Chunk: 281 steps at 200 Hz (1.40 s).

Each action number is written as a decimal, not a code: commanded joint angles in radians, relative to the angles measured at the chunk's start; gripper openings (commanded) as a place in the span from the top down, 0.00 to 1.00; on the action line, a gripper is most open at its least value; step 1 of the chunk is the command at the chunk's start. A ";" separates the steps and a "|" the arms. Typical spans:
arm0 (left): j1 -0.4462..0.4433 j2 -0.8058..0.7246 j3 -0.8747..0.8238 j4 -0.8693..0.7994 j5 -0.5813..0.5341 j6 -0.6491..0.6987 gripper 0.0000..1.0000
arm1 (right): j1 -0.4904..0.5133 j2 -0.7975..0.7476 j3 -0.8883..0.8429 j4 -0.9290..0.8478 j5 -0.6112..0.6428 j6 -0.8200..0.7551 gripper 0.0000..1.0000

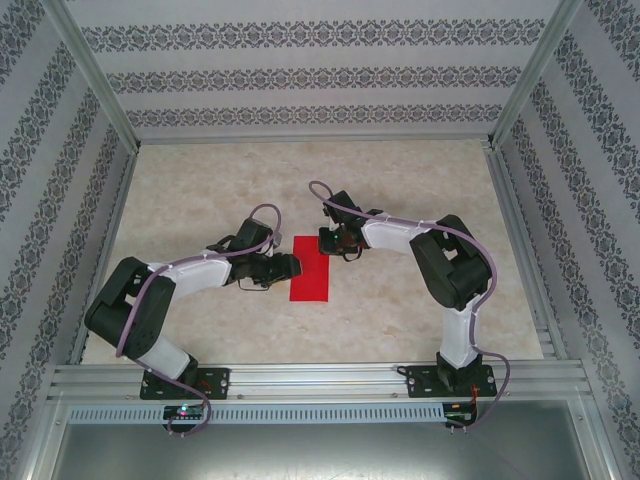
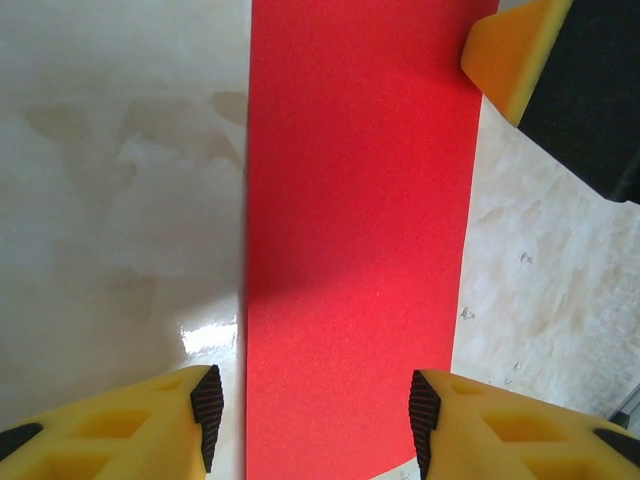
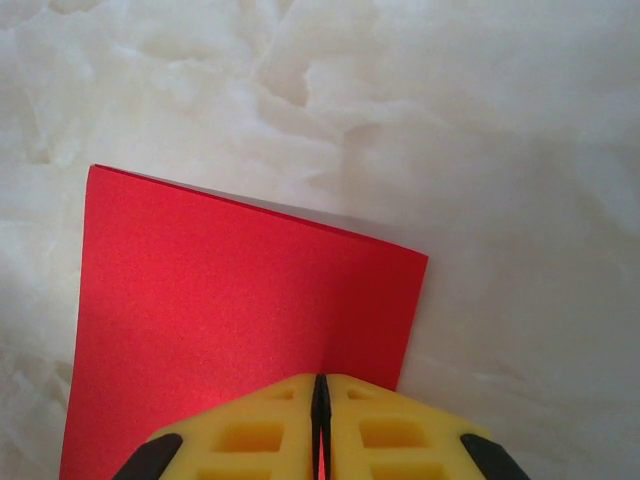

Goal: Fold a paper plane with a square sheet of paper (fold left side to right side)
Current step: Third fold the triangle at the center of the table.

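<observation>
Red paper sheet is seen flat on marbled table, approx. centre, between the two arms; outline is a narrow rectangle, long axis running near-to-far, so it looks folded in half. L gripper is positioned at sheet's left long edge. In L wrist view its jaws are held apart w/ the red strip running between the yellow fingers; nothing is gripped, and contact w/ paper can't be told. R gripper is placed at sheet's far right corner. In R wrist view the R gripper is clenched, fingers pressed together over the sheet's edge; whether a paper layer is pinched between them can't be told. A thin shadow is noted along one sheet edge in that view.
</observation>
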 commanded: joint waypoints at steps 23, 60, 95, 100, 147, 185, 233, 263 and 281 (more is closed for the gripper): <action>0.002 0.044 0.047 0.027 0.014 -0.014 0.45 | -0.004 0.039 0.011 -0.046 0.014 -0.067 0.90; -0.002 0.074 0.061 0.022 0.007 -0.014 0.45 | -0.010 0.036 0.008 -0.042 0.000 -0.080 0.91; -0.007 0.099 0.068 0.031 0.013 -0.012 0.48 | -0.010 0.034 0.000 -0.031 -0.013 -0.075 0.91; -0.009 0.102 0.071 0.031 0.013 -0.012 0.50 | -0.010 0.034 0.000 -0.031 -0.014 -0.075 0.91; -0.018 0.123 0.084 0.032 0.020 -0.008 0.56 | -0.010 0.037 -0.002 -0.026 -0.016 -0.070 0.91; -0.020 0.117 0.079 0.028 0.016 -0.011 0.57 | -0.013 0.035 0.000 -0.028 -0.015 -0.074 0.91; -0.022 0.065 0.070 0.024 0.014 -0.023 0.63 | -0.014 0.036 -0.002 -0.028 -0.017 -0.076 0.91; -0.021 0.047 0.071 0.003 0.004 -0.022 0.67 | -0.015 0.037 0.002 -0.028 -0.018 -0.078 0.91; -0.022 0.043 0.071 -0.005 0.001 -0.021 0.71 | -0.015 0.037 0.001 -0.029 -0.017 -0.079 0.91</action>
